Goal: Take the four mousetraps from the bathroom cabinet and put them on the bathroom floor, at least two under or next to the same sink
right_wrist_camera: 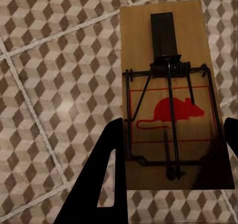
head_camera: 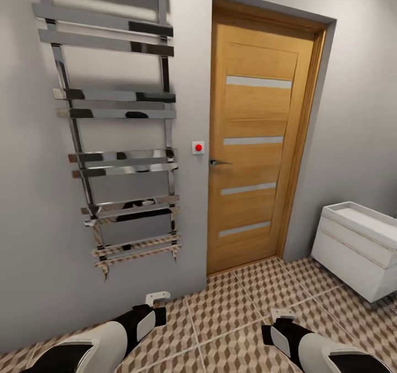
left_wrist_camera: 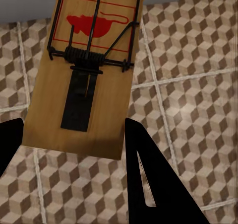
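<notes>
Each gripper holds one mousetrap, a flat wooden board with a black wire spring and a red mouse print. In the left wrist view my left gripper [left_wrist_camera: 72,122] is shut on a mousetrap [left_wrist_camera: 84,60] above the bathroom floor [left_wrist_camera: 188,110]. In the right wrist view my right gripper [right_wrist_camera: 173,120] is shut on the other mousetrap [right_wrist_camera: 173,85], also above the cube-patterned tiles [right_wrist_camera: 54,85]. Both forearms show low in the head view over the floor [head_camera: 231,307]. A white block is at the right of the head view.
A white rectangular block with a sunken top [head_camera: 353,246] stands at the right; no tap shows, so I cannot tell whether it is the sink. Ahead are a closed wooden door [head_camera: 256,152] and a chrome towel rail [head_camera: 118,141] on the grey wall.
</notes>
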You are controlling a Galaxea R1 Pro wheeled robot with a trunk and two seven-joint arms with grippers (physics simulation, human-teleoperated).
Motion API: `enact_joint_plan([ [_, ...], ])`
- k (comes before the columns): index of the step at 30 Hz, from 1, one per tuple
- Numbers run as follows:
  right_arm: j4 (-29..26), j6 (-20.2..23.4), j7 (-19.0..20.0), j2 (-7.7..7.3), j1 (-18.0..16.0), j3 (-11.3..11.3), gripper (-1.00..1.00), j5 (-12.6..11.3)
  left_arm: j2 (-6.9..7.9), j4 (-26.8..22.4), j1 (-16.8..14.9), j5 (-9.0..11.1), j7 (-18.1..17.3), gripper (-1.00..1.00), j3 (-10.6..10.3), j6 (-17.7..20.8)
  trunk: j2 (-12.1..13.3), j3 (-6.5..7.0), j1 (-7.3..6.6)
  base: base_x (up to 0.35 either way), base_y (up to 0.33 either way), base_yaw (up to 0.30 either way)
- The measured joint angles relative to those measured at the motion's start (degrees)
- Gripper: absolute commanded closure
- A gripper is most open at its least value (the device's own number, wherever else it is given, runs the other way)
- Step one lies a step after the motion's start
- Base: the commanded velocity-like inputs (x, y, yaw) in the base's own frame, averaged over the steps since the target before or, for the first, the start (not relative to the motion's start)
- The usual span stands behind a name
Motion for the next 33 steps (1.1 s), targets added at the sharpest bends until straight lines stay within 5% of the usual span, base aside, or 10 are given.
enact_joint_plan([
  [33,0.0,0.0,-0.04,-0.01,0.0,-0.08,1.0,0.0,-0.25,0.0,0.0,-0.12,-0.01,1.0,0.0,0.04,0.0,0.0,0.0,0.0,0.0,-0.299],
])
